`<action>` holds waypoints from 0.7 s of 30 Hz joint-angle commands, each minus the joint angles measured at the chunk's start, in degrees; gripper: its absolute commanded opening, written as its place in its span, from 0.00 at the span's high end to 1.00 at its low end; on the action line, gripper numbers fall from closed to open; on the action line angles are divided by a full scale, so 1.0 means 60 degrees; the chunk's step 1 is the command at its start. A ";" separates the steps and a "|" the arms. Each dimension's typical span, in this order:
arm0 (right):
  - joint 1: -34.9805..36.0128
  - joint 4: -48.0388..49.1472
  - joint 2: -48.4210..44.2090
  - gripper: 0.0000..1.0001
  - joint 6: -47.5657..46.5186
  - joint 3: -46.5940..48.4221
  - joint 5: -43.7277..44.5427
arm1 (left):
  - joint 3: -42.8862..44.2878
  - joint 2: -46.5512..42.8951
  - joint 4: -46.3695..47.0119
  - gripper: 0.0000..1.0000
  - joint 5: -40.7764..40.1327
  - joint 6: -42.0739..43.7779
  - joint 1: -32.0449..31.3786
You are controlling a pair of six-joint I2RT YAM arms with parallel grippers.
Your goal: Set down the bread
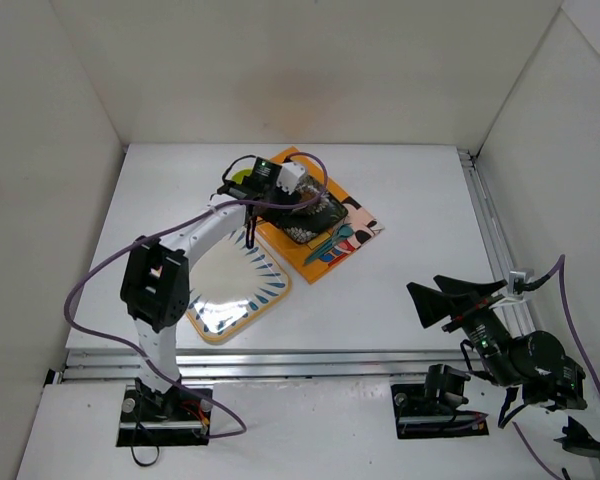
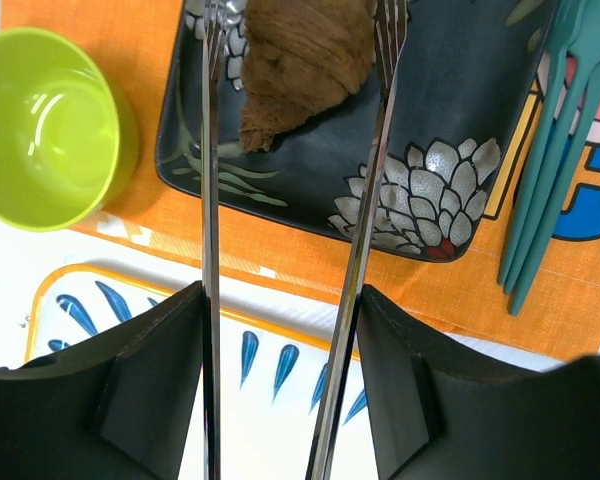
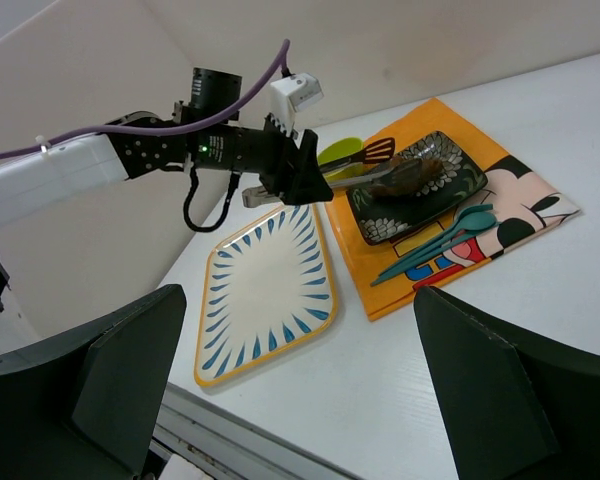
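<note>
The bread (image 2: 300, 60) is a dark-brown lumpy piece on a dark flower-patterned plate (image 2: 450, 200). My left gripper (image 2: 280, 380) is shut on metal tongs (image 2: 370, 200), whose two arms reach forward and flank the bread on both sides. Whether the bread is lifted off the plate cannot be told. From the right wrist the bread (image 3: 405, 178) shows between the tongs (image 3: 365, 160) over the dark plate (image 3: 420, 195). From the top my left gripper (image 1: 265, 185) partly hides the bread. My right gripper (image 1: 445, 300) is open and empty at the near right.
A lime-green bowl (image 2: 45, 125) stands left of the dark plate on an orange mat (image 2: 280, 250). Teal utensils (image 2: 550, 180) lie to its right. A white plate with blue marks and a yellow rim (image 1: 235, 285) lies nearer the arms, under my left wrist.
</note>
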 commanded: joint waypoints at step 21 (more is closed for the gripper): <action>0.0055 0.0459 0.0389 0.02 -0.0061 0.0167 0.0409 | -0.3015 -0.3635 0.2192 0.46 0.0750 -0.0972 -0.1482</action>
